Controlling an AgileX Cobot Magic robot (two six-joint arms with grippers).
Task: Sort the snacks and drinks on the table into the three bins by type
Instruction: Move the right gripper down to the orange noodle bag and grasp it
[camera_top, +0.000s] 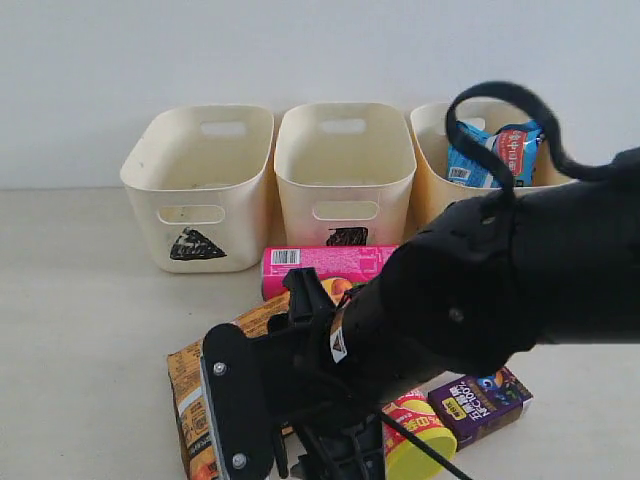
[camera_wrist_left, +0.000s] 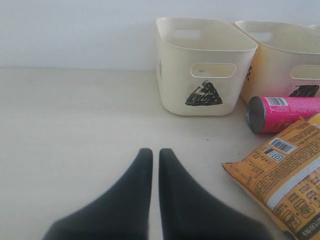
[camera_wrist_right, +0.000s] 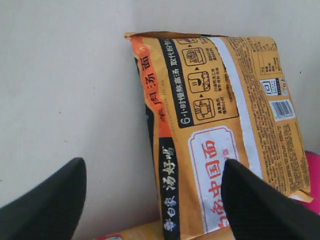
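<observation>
My right gripper (camera_wrist_right: 155, 200) is open and hangs over the edge of an orange-brown crinkly packet (camera_wrist_right: 225, 100), one finger above the packet and the other above the bare table (camera_wrist_right: 65, 90). In the exterior view the right arm covers much of that packet (camera_top: 188, 385). A pink chip tube (camera_top: 320, 265) lies on its side behind it. A yellow chip tube with a lime-green lid (camera_top: 420, 445) and a dark purple box (camera_top: 482, 400) lie at the front. My left gripper (camera_wrist_left: 155, 155) is shut and empty over bare table, left of the packet (camera_wrist_left: 285, 180) and the pink tube (camera_wrist_left: 285, 112).
Three cream bins stand along the back: the triangle bin (camera_top: 200, 185), the middle bin (camera_top: 345, 170) and the right bin (camera_top: 440, 190), which holds a blue packet (camera_top: 497, 150). The right arm's black bulk fills the front right of the exterior view.
</observation>
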